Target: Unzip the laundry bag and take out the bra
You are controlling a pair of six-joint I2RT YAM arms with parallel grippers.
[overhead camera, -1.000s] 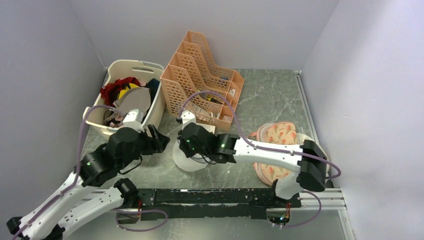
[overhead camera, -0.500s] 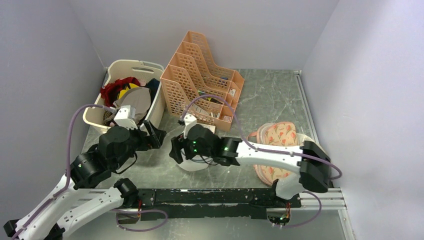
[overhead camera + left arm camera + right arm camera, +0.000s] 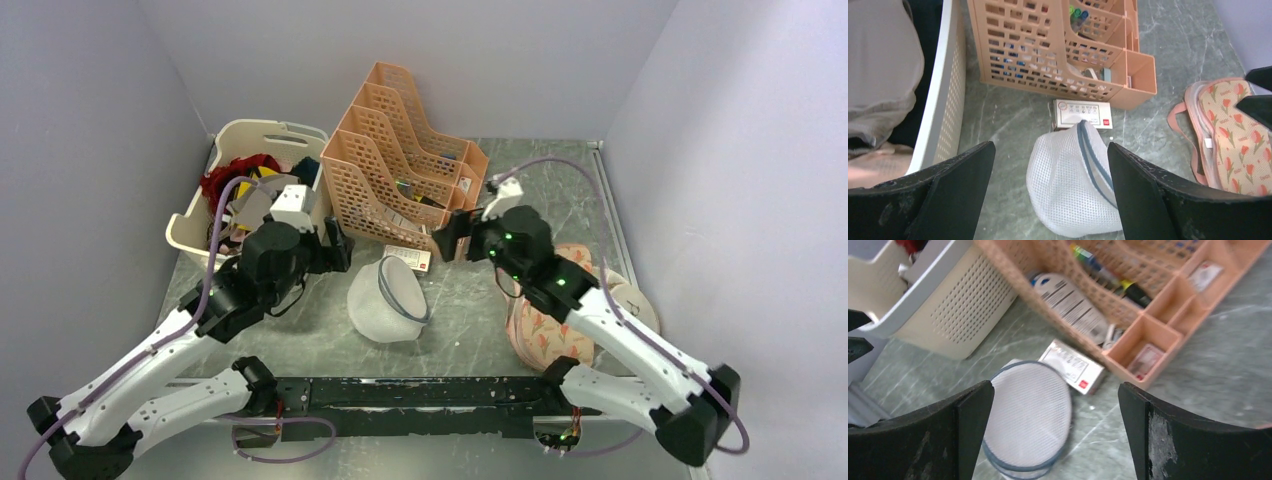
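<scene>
The laundry bag [image 3: 385,300] is a whitish mesh drum with a blue-grey zip band, lying on its side in the middle of the table. It also shows in the left wrist view [image 3: 1073,185] and the right wrist view [image 3: 1028,415]. I cannot tell whether its zip is undone. My left gripper [image 3: 335,248] hovers open to the bag's left [image 3: 1050,150]. My right gripper [image 3: 450,238] hangs open behind it to the right [image 3: 1055,390]. Neither touches it. A pale pink-beige fabric [image 3: 873,165] lies in the white basket; I cannot tell whether it is the bra.
A white laundry basket [image 3: 262,128] with red, yellow and black clothes stands back left. A peach file organiser [image 3: 400,170] stands behind the bag, with a small white box [image 3: 412,260] in front of it. A peach printed pad [image 3: 545,300] and white discs [image 3: 632,305] lie to the right.
Both arms have drawn back from the bag, the right one up and to the right. The right gripper has gone from shut to open, and the bag is now uncovered.
</scene>
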